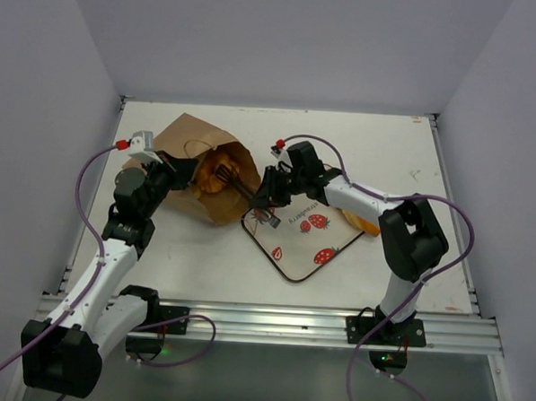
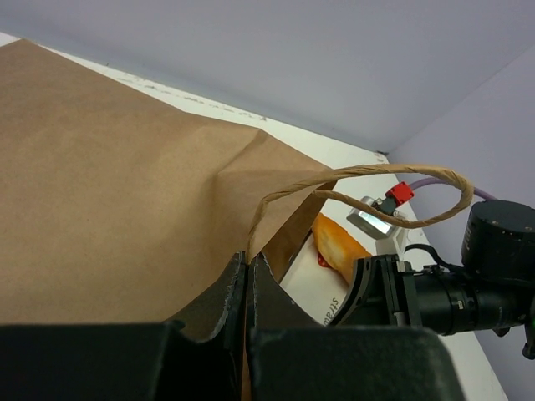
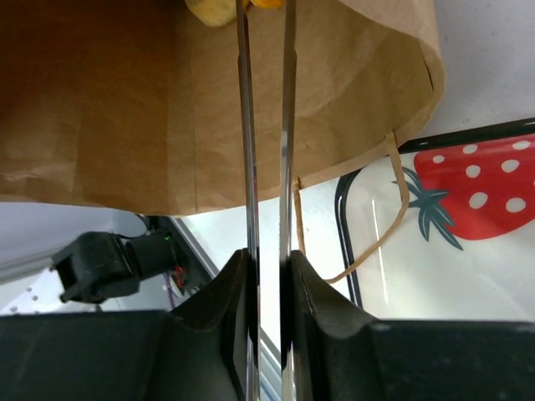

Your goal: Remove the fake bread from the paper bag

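Pinching the brown rim right where a handle loop (image 2: 376,171) is rooted, the left claw (image 2: 249,271) is clenched on the paper bag (image 2: 109,192), jaws pressed together with paper between them. The bag lies on its side on the table (image 1: 184,259), its mouth gaping away from that claw. The right claw (image 3: 266,33) reaches in through the mouth with a pair of tongs, their long thin arms (image 3: 245,125) nearly parallel with only a slim gap between them. Their tips run out of the wrist view, so I cannot tell whether they grip anything. The fake bread (image 1: 213,178) sits inside the bag, golden-orange pieces bunched just within the mouth and right at the tips of the tongs. Just beside the bag's mouth lies a white strawberry-printed tray (image 1: 288,255), with the bag's other handle drooping over its dark border. One orange piece (image 2: 334,244) lies on the tray's side away from the bag (partly hidden from above by the right arm).
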Controlling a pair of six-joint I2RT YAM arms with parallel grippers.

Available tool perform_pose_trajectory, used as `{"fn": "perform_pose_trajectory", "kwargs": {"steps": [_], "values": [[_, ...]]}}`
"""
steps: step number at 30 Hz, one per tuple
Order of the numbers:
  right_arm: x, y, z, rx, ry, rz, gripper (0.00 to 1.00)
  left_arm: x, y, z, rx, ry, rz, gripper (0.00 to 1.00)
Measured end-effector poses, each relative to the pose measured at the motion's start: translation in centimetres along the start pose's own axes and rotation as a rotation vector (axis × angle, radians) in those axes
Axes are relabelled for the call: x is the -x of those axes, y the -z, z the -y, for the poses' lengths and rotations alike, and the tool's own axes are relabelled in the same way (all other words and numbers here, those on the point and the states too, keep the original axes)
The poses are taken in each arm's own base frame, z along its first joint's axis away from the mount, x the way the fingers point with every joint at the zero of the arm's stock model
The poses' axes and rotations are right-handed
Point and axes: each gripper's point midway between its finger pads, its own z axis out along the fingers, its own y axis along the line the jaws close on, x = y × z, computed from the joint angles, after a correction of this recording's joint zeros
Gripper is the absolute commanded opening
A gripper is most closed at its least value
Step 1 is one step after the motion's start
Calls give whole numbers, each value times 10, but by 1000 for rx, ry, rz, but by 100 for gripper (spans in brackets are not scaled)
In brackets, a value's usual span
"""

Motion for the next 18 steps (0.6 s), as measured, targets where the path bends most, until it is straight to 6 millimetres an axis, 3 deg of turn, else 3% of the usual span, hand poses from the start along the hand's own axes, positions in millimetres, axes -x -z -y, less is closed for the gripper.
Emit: {"fn": "perform_pose_trajectory", "kwargs": {"steps": [4, 8, 14, 18], "values": [[5, 4, 2, 11, 3, 7, 0, -7, 1, -4, 3, -4, -11, 0], [12, 18, -4, 34, 21, 32, 0, -8, 1, -5, 0, -14, -7, 0], [29, 58, -20, 86, 83, 105, 0, -5, 1, -6, -2, -44, 11, 0], [30, 76, -20, 105, 120, 108, 0, 0, 0, -6, -2, -66, 30, 0]]}}
